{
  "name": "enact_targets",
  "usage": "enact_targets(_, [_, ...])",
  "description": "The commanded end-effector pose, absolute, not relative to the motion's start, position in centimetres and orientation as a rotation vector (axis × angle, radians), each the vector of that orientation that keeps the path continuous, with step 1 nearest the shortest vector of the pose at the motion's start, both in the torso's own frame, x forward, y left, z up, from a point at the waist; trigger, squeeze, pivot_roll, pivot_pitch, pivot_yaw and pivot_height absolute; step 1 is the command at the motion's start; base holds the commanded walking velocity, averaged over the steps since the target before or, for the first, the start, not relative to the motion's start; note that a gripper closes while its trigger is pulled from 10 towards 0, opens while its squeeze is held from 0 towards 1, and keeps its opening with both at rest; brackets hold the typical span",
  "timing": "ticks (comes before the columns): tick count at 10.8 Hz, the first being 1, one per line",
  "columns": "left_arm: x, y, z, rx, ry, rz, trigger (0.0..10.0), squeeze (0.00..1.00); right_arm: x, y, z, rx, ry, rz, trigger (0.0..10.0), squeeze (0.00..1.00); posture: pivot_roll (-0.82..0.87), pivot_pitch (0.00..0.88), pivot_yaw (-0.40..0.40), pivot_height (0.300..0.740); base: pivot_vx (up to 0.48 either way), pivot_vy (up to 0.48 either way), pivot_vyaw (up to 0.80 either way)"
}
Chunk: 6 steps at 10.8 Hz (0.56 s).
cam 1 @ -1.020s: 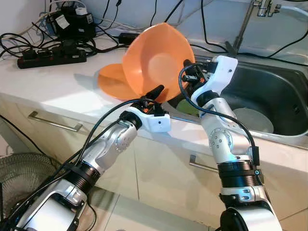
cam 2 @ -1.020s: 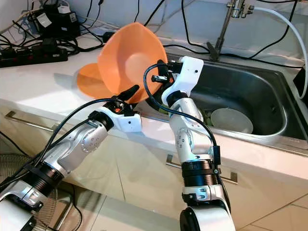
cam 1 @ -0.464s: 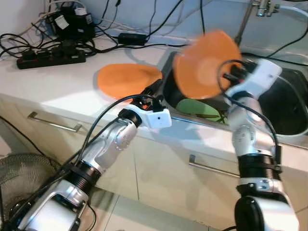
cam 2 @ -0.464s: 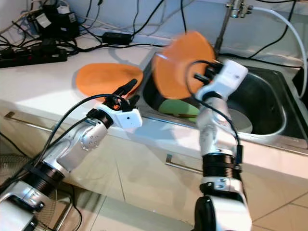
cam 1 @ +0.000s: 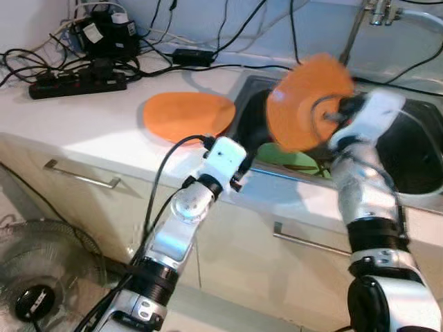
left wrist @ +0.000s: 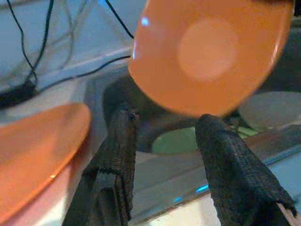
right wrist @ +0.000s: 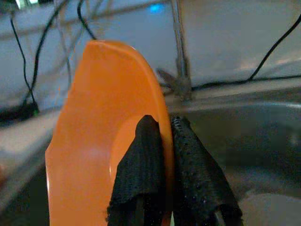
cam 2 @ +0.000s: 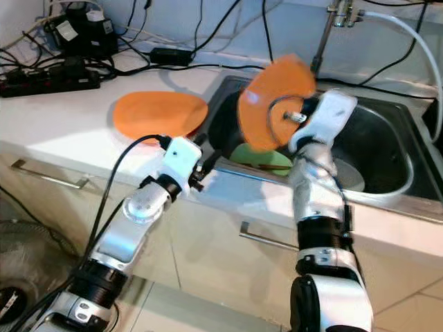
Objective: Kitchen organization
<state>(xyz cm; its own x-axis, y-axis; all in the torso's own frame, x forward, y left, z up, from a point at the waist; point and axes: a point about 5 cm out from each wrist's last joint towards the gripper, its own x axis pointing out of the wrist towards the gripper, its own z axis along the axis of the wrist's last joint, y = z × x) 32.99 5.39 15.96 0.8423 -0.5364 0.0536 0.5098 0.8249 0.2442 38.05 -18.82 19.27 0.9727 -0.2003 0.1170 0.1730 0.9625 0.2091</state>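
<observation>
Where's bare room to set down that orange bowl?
Free: white counter between black power strip and flat orange plate. Crowded: steel sink, with green plate and white bowl. Right gripper pinches orange bowl.

No text, label, brand or number could be read on anything in these views.

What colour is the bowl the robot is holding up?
Orange. The bowl, pinched by the right gripper, shows best in the right wrist view.
</observation>
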Motion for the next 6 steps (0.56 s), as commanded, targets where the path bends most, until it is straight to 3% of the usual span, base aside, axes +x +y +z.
enact_targets(1, [33.0,5.6,16.0,0.205,-0.100,-0.564,10.0,0.00,38.5,-19.1,20.4,0.173,-0.173,-0.197,10.0,0.00,0.17,0.000,-0.006,0.740,0.000,0.000,0.00])
enact_targets(6, [31.1,4.8,15.0,0.074,0.093,-0.686,10.0,0.00,39.7,-17.6,16.9,0.082,0.002,-0.145,10.0,0.00,0.21,0.007,-0.007,0.740,0.000,0.000,0.00])
